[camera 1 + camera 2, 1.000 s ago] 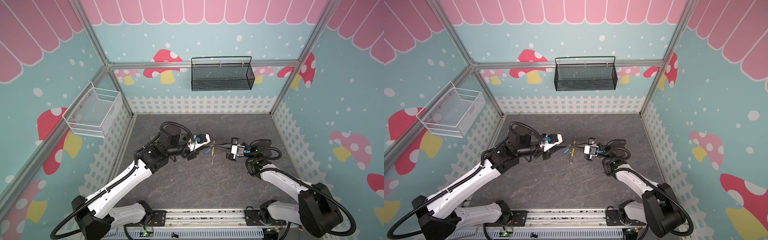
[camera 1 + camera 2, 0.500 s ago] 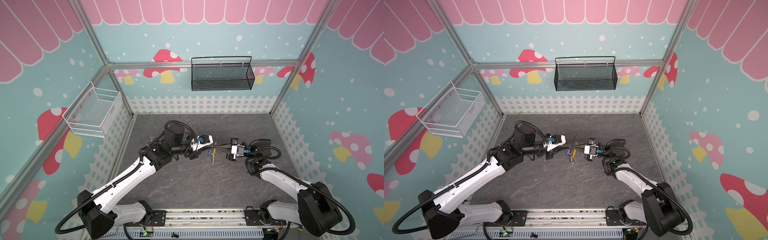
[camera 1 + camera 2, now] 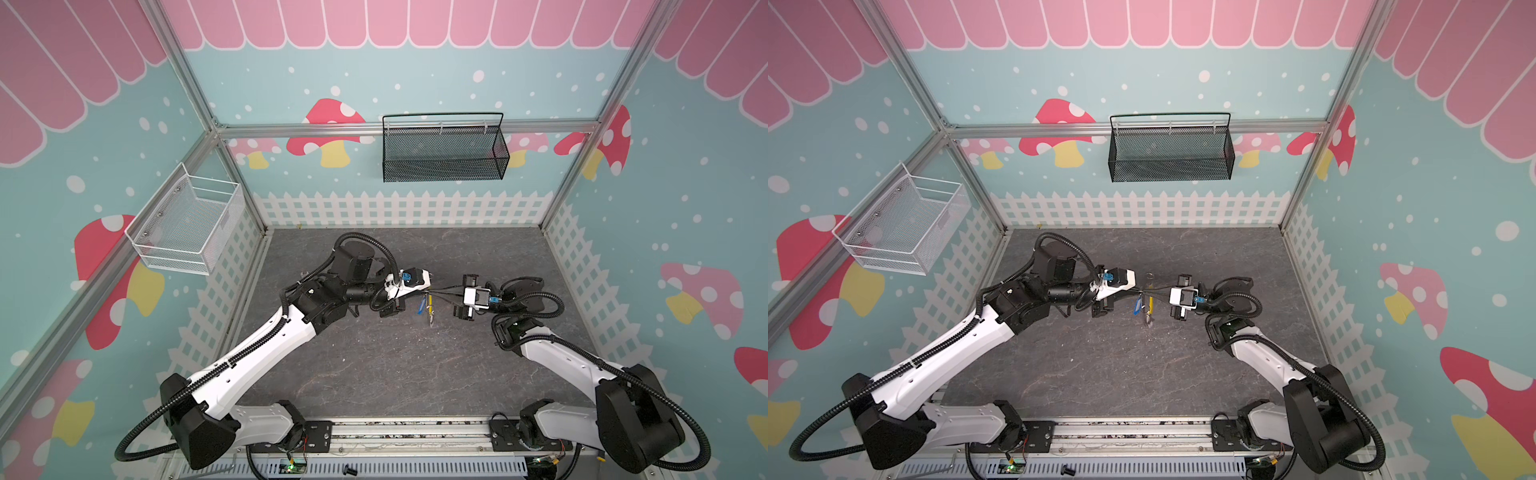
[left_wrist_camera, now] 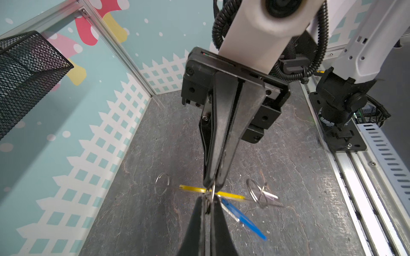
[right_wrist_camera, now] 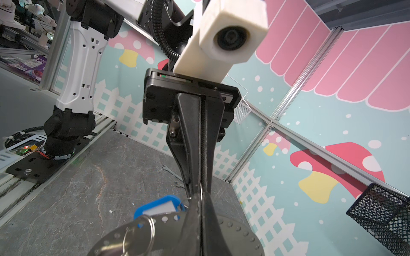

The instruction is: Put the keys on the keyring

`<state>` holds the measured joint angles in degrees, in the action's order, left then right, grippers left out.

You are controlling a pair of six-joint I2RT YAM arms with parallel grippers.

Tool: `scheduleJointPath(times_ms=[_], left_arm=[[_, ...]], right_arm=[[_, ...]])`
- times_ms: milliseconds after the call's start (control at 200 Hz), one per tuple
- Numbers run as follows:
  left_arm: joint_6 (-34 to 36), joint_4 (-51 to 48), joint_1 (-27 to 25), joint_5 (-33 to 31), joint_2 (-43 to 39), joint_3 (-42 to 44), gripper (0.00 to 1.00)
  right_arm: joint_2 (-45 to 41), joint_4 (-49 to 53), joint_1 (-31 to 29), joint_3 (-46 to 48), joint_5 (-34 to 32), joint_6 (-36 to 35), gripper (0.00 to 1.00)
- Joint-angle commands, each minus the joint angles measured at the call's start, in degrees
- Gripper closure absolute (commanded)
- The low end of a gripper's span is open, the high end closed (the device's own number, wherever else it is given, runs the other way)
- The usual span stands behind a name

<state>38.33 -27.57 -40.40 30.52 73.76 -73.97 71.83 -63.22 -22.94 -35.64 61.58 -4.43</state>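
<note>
Two grippers: we find the left gripper (image 4: 208,202) and the right gripper (image 4: 214,184) tip to tip above the middle of the surface (image 3: 374,365), each with its fingers pressed together.
Right grip: clamped on the keyring (image 4: 190,188), right at its yellow segment (image 3: 431,299).
Left grip: pinching a thin wire loop (image 4: 213,192) at the same spot (big hoop or small split ring, we cannot tell).
Keys: the blue-tagged key (image 4: 243,219) hangs just under the pinch. The pale-tagged key (image 4: 271,196) sits by the segment's end; threaded or not, we cannot tell.
Around: a ring (image 3: 1149,276) joined to the keyring's yellow segment hangs just beyond the fingertips on the back-edge side, and a wrench (image 5: 172,172) lies toward the left edge. A black basket (image 3: 442,153) and a white basket (image 3: 187,226) hang on the walls.
In the way: a blurred silver disc (image 5: 233,235) fills the right wrist view's foreground, and each arm's fingers hide part of the other's grip.
</note>
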Motion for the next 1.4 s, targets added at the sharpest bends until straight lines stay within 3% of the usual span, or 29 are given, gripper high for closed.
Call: scheduleJointPath(times_ms=[0, 140, 335, 610, 1155, 1266, 1391], left_arm=[[1.71, -4.09, -0.82, 1.29, 0.34, -4.35, 1.00], [4.10, -16.28, -0.90, -1.51, 4.10, -12.36, 1.00], [7.08, -28.36, -1.85, -6.98, 9.03, -21.82, 1.00], [10.17, -38.67, -4.84, -13.53, 14.35, -31.64, 1.00], [11.24, -44.65, -8.07, -20.30, 18.88, -39.38, 1.00], [11.59, -45.00, -8.72, -21.46, 19.32, -40.14, 1.00], [11.76, -45.18, -9.04, -21.68, 19.67, -40.61, 1.00]], right_arm=[[-1.89, 3.01, -0.35, -0.31, -2.48, -3.77, 0.86], [-5.11, 13.94, -0.33, -1.23, -5.59, -12.47, 0.70], [-8.69, 27.60, -0.35, -4.22, -7.72, -21.82, 0.68], [-9.94, 29.15, -0.55, -5.54, -5.30, -22.51, 0.75], [-6.54, 28.77, -1.92, -6.81, -2.79, -21.26, 0.83], [-6.10, 28.80, -1.87, -6.84, -2.46, -21.03, 0.87], [-6.01, 28.77, -1.90, -6.90, -2.40, -20.95, 0.97]])
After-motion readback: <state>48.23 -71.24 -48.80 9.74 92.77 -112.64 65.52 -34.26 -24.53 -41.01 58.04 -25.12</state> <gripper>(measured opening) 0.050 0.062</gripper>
